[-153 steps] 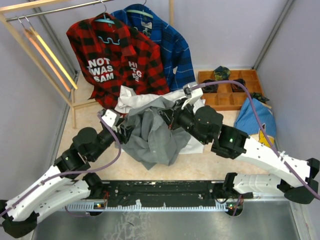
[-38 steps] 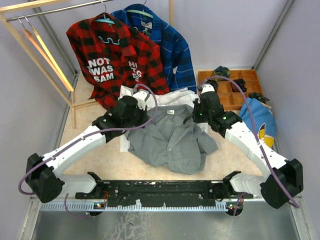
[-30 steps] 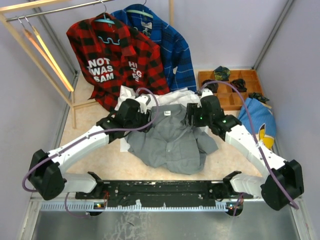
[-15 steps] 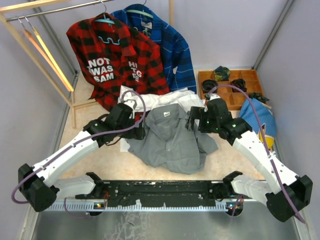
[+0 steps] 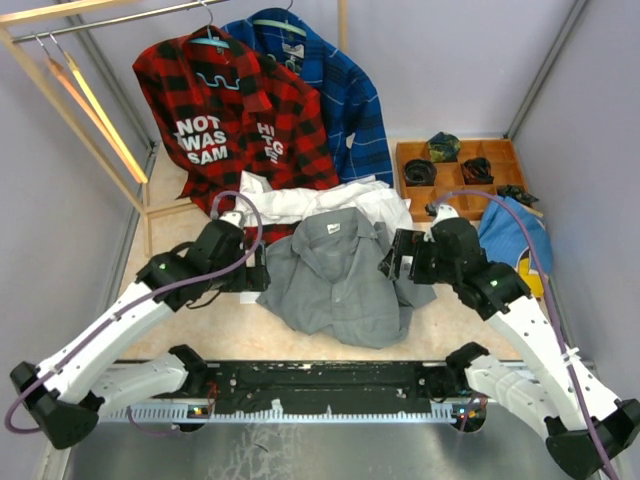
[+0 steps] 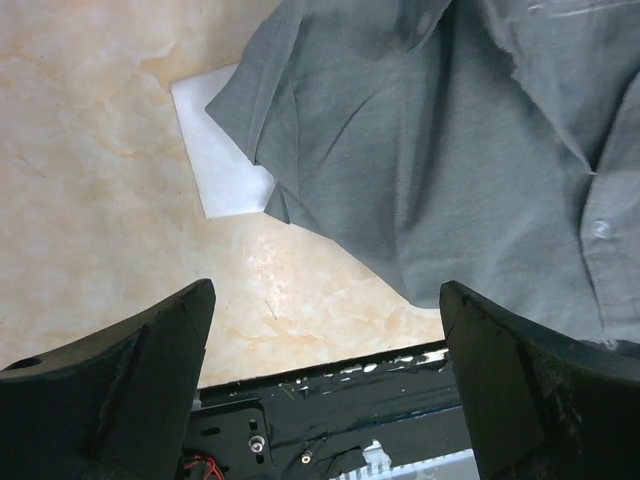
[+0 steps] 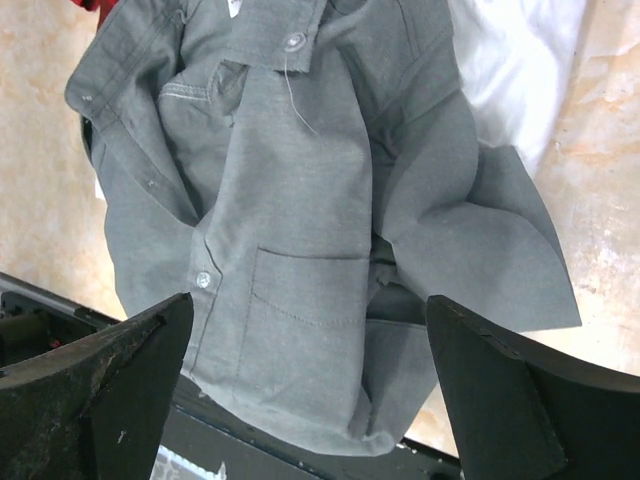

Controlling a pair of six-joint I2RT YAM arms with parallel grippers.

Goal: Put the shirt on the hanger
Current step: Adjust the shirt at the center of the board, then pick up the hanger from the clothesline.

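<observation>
- Right, both claws gape wide and empty: left gripper [image 5: 260,272] just off the shirt's left edge, right gripper [image 5: 394,258] at its right edge.
- Shirt [image 5: 340,280] lies front up mid-table, collar far, partly over the white shirt [image 5: 300,200].
- Hanger [image 5: 114,122] hangs on the rack [image 5: 100,20], far left (the pale bar beside the orange hanger [image 5: 95,125], I think; it's thin at this angle).
- Next, I'd say: left arm fetches it, gripping near the hook, then feeds one end in at the collar.
- Room: bare table [image 5: 190,325] near-left; red plaid shirt [image 5: 230,120] and tray [image 5: 455,205] crowd the far side.
</observation>
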